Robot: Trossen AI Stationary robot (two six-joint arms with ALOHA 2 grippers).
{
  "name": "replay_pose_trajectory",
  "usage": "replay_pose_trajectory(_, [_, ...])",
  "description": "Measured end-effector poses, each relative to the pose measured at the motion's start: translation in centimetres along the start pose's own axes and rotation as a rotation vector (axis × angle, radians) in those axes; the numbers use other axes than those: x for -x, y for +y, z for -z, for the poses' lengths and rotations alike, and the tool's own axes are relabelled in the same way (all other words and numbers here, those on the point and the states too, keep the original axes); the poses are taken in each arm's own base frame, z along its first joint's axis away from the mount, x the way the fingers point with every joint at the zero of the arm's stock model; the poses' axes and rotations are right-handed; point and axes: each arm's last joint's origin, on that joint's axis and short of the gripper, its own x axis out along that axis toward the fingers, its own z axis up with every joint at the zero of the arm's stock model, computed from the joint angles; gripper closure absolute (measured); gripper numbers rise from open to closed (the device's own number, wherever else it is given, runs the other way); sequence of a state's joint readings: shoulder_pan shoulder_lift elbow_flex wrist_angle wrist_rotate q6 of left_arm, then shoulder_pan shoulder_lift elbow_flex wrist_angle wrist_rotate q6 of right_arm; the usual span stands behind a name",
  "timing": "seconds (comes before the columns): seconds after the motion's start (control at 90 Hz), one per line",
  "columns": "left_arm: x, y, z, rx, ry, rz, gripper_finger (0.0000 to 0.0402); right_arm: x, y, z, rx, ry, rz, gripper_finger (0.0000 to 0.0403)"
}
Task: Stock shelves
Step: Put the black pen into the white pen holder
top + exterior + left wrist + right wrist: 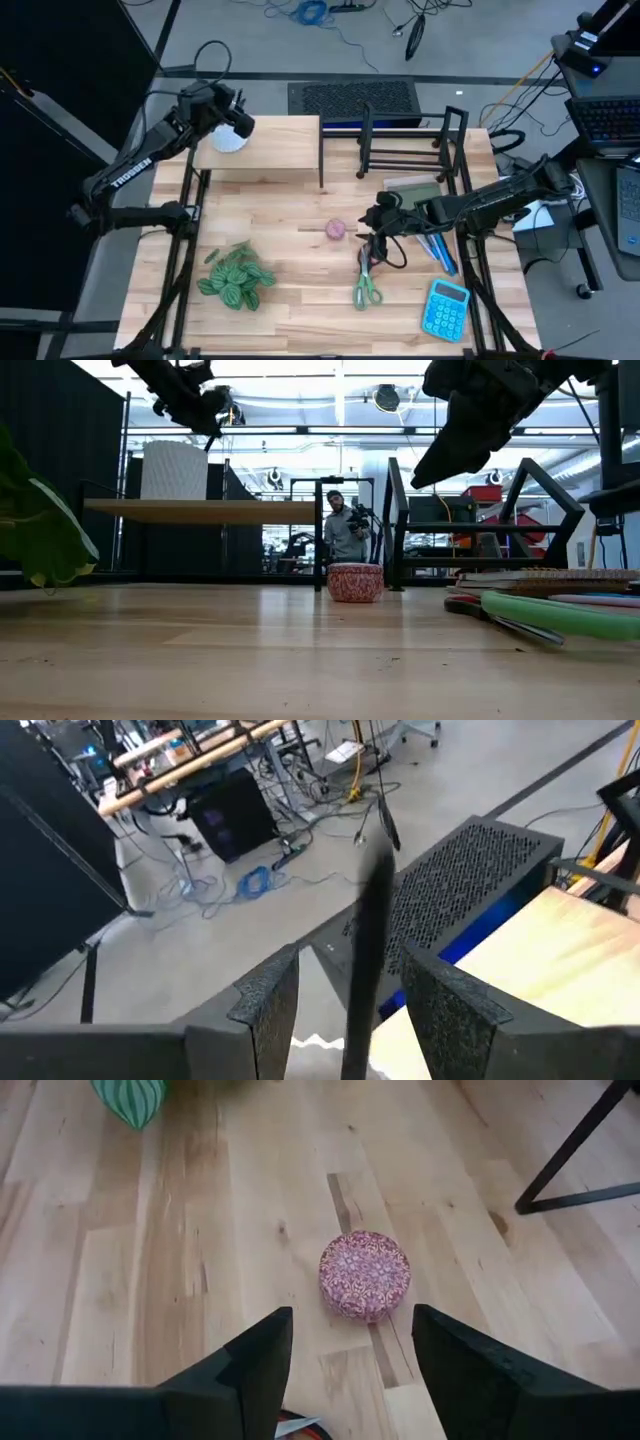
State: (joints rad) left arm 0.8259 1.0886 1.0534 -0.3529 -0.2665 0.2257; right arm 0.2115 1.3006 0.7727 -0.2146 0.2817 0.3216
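Shelves: from above, I see the pale-wood riser shelf (265,143) and black wire rack (410,140) side by side at the surface's (300,290) far edge. My left end effector (236,122) hovers released over a white cup (228,139) on the riser. Right wrist view: my right end effector (350,1342), released, hangs above a pink patterned tin (364,1274).

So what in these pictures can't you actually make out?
- White object on the pale-wood riser shelf: the left end effector covers part of it in the high view; what it is stays unclear.
- Stack beside the black wire rack: the right arm overlaps it in the high view.
- Potted plant: cut by the low view's edge, blurred.
- Person in the low view: too small for detail.
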Motion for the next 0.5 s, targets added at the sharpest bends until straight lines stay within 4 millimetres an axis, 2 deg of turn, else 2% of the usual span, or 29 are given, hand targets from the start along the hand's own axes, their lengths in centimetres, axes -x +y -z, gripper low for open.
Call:
replay_pose_trajectory(0.189, [-0.97, -0.05, 0.24, 0.008, 0.023, -0.005, 0.0247, 0.00, 0.00, 0.00, -0.016, 0.000, 0.000, 0.0213])
replay_pose_trajectory(0.5, [-0.73, -0.01, 0.22, 0.009, 0.021, -0.004, 0.0322, 0.00, -0.02, 0.07, -0.024, 0.007, 0.003, 0.0213])
